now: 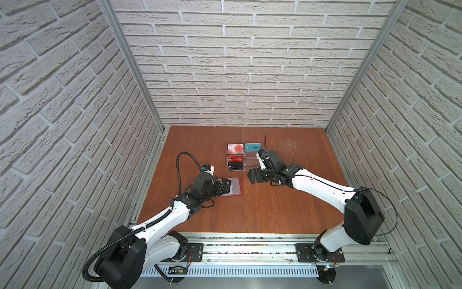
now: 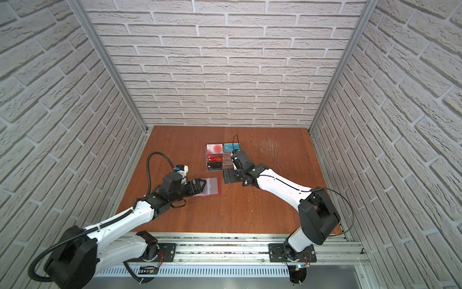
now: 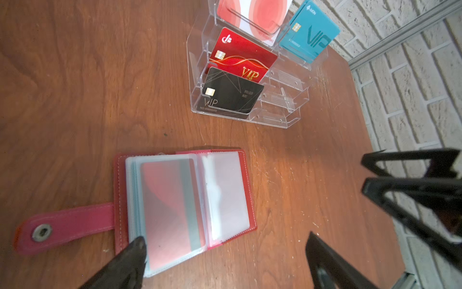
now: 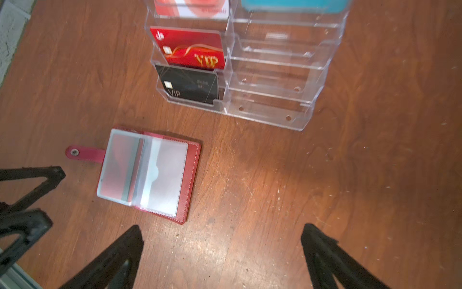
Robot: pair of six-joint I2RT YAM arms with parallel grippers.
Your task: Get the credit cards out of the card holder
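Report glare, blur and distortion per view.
In both top views the wide lens splays the brick walls; the metal rail glares white along the table's front edge. Left wrist view: the card holder has milky sleeves, the acrylic stand is crisp. Right wrist view: slight smear, a bright patch on the table.

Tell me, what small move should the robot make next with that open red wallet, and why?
Probably press the left hand down on the wallet to steady it: it lies open with a red card showing inside, and the right hand hovers open.
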